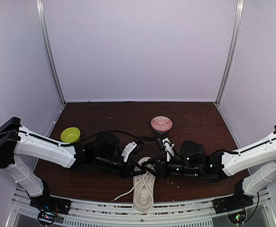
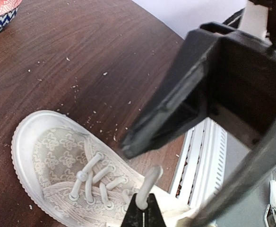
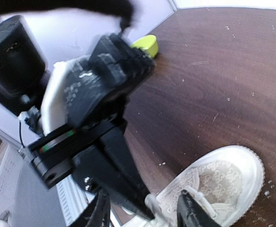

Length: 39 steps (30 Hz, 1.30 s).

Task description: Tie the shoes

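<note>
One cream, floral-patterned sneaker (image 2: 57, 156), its white lace (image 2: 148, 182) in the closed left tool (image 2: 142, 206), right tool (image 3: 144, 201) agape.

Both arms lie low and stretched inward, the left arm (image 1: 43, 147) reaching from its base on the left and the right arm (image 1: 249, 156) from the right, their black wrists nearly meeting at the near middle. The left gripper (image 2: 140, 208) has its fingers pressed together on a white lace (image 2: 148, 184). The right gripper (image 3: 145, 212) faces the left one, its fingers (image 3: 191, 210) spread apart on either side of the left fingertips.
</note>
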Available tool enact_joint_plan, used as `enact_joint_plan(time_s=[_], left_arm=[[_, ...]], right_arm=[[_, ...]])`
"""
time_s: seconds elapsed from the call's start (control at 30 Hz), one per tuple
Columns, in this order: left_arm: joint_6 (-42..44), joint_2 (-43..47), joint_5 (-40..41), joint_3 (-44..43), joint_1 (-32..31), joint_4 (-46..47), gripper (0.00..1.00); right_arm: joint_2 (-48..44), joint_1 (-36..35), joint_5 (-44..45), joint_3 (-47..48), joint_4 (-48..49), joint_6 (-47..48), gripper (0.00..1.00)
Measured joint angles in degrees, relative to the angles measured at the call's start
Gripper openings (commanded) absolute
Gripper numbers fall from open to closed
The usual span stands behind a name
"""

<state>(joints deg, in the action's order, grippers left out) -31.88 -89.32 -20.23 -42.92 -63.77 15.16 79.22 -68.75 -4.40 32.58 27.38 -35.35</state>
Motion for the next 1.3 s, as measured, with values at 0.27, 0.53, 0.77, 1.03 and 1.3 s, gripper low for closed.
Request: enact_joint_plan(time_s=[0.27,0.53,0.77,1.03,1.3], left_arm=[[-0.4,0.0,0.5,1.0,0.0,2.4,0.0],[-0.4,0.1,0.6,1.4,0.0,3.0,0.0],[-0.7,0.2,0.6,2.0,0.0,3.3,0.0],[-0.8,0.2,0.7,2.0,0.0,3.3,0.0],[-0.8,0.2,0.7,2.0,0.0,3.4,0.0]], right_arm=[[-13.1,-4.6,4.9,-6.3,-7.6,-3.7,0.56],[-10.9,-15.3,8.0,-7.8,-13.9,-12.0,0.42],[-3.8,-16.5,7.9,-7.6,-12.5,-14.6,0.37],[-1.9,-16.5,7.7,-7.3,-11.0,-14.6,0.34],[0.0,-16.5,6.3,-6.4,-8.8,-14.0,0.01]])
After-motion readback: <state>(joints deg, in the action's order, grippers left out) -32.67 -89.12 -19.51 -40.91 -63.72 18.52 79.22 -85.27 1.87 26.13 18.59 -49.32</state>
